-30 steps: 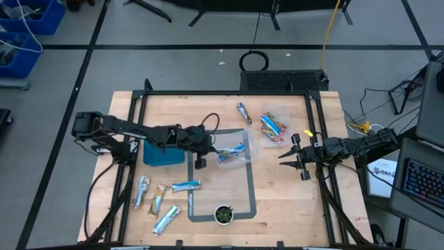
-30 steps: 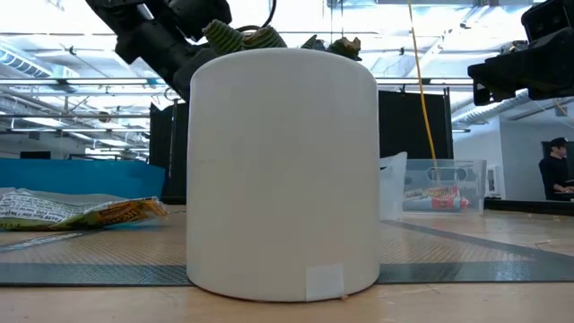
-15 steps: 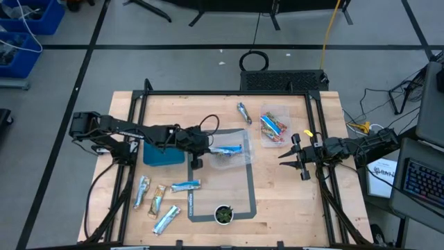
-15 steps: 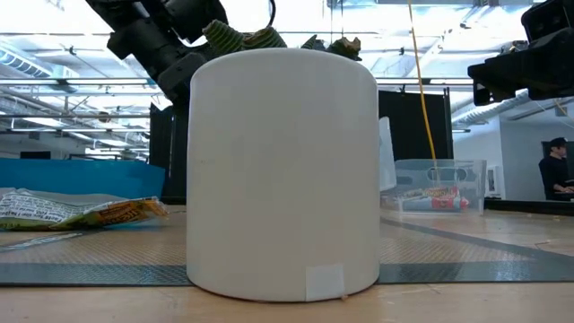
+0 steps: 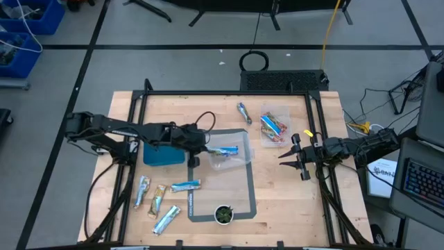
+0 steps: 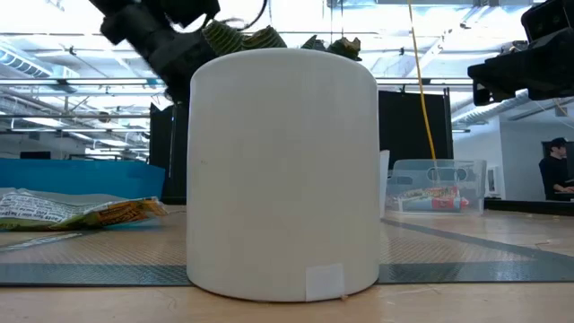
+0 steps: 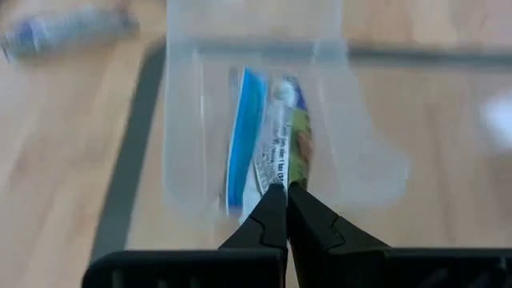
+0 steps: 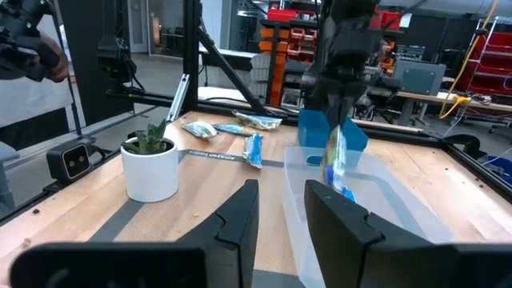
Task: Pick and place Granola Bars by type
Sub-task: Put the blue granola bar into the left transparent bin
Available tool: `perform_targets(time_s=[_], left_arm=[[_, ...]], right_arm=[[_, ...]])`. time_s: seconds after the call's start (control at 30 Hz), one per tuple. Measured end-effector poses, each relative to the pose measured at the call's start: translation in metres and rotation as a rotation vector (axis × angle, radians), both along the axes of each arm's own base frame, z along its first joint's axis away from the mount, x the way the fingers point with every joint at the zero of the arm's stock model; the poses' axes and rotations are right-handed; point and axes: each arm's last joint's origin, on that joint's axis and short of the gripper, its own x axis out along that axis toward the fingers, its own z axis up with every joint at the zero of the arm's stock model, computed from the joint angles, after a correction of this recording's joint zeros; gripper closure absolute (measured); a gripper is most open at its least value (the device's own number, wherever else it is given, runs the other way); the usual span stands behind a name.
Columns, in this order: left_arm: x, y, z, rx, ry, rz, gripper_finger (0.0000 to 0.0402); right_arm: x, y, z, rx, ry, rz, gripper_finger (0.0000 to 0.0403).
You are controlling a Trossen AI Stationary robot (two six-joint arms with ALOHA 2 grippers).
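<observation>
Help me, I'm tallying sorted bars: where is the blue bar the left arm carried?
High view: the blue bar hangs over the clear bin at table centre, pinched by the left claw.

Left tool (image 5: 199,148) pinched closed mid-table; right tool (image 5: 297,157) waits part-open at right.

Bare wood lies between the clear bin (image 5: 231,154) and the right gripper (image 5: 294,157) — the left arm (image 5: 139,131) blocks its other side.

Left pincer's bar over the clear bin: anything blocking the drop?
Nothing visible. The left pincer is shut on the bar, which hangs just above the open-topped clear bin; no lid or other thing lies between them.
</observation>
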Motion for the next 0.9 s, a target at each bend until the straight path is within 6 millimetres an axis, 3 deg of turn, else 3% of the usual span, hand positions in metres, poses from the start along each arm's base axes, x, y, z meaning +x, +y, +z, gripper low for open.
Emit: perform_targets(time_s=[0.23,0.6,0.9], left_arm=[[0.005,-0.004,0.018,0.011,-0.069,-0.020,0.0398],[0.016,-0.004,0.021,0.002,-0.160,-0.059,0.0398],[0.032,-0.006,0.000,-0.015,-0.148,-0.113,0.0398]], right_arm=[[0.000,0.000,0.000,-0.001,0.005,0.000,0.0309],[0.001,0.000,-0.001,-0.002,0.008,0.000,0.0309],[0.001,0.000,-0.001,-0.002,0.009,0.000,0.0309]])
